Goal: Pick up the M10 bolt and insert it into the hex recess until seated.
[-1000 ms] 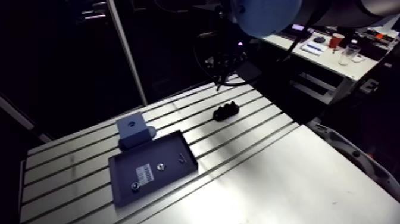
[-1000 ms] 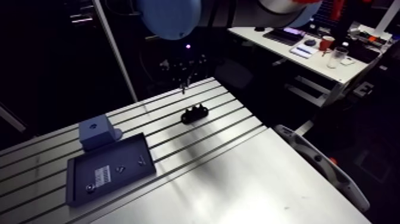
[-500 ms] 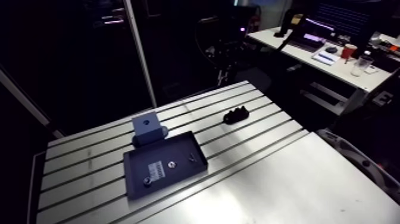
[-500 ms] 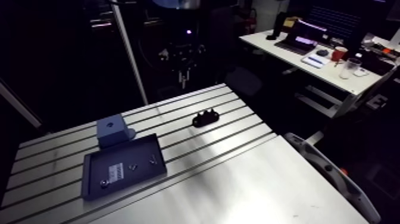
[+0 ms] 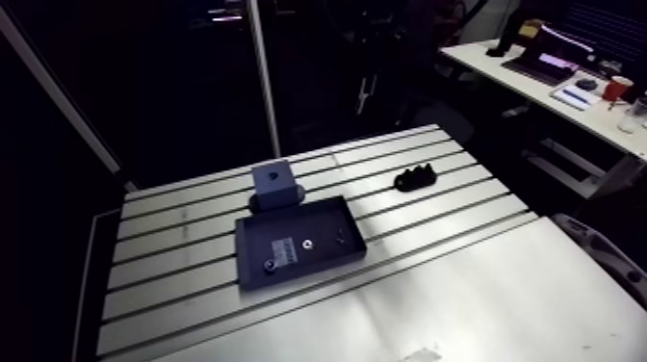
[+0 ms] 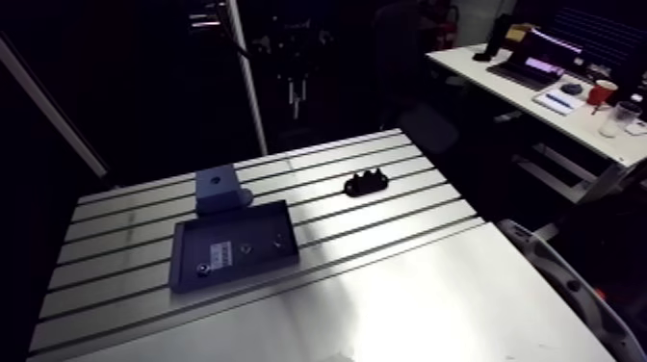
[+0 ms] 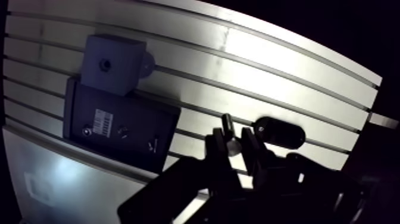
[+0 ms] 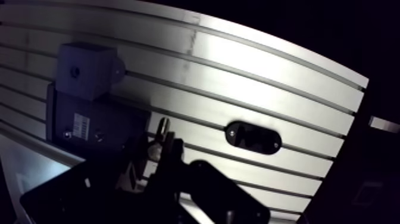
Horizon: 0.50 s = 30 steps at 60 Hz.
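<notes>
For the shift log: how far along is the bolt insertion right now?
Done: the pick, it seems; the pincer is shut on what looks like the bolt, clear of the table. In hand: it hangs over the slots between the dark tray and the black fixture. Left: lowering the bolt and seating it in the hex recess; I cannot tell which part holds that recess.

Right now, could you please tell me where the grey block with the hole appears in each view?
Arm view: the grey block stands on the table's far half, next to the far edge of the dark tray.
Wrist view: the grey block lies ahead of and off to one side of the gripper, which holds the bolt.
Shared landmark: the small black fixture, alone on the slotted table.
</notes>
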Each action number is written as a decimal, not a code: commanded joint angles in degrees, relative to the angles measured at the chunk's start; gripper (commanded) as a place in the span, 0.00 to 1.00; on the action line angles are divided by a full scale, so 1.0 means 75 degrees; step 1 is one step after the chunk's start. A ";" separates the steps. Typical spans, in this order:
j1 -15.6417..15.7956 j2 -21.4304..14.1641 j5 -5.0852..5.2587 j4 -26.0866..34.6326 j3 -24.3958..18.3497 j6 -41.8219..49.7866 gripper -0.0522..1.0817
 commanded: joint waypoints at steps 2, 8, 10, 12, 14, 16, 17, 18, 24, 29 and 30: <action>0.0630 0.0391 -0.0595 0.0740 -0.0638 -0.0111 0.73; 0.0820 0.0481 -0.0742 0.0786 -0.0763 -0.0100 0.73; 0.0867 0.0493 -0.0745 0.0820 -0.0819 -0.0099 0.73; 0.0914 0.0505 -0.0755 0.0864 -0.0858 -0.0099 0.73; 0.0961 0.0506 -0.0757 0.0911 -0.0883 -0.0099 0.73; 0.1045 0.0528 -0.0757 0.0993 -0.0952 -0.0109 0.73; 0.1045 0.0528 -0.0757 0.0993 -0.0952 -0.0109 0.73; 0.1090 0.0540 -0.0757 0.1030 -0.0977 -0.0111 0.73; 0.1189 0.0542 -0.0757 0.1058 -0.1017 -0.0111 0.73; 0.1268 0.0542 -0.0755 0.1081 -0.1005 -0.0121 0.73; 0.1268 0.0542 -0.0755 0.1081 -0.1005 -0.0121 0.73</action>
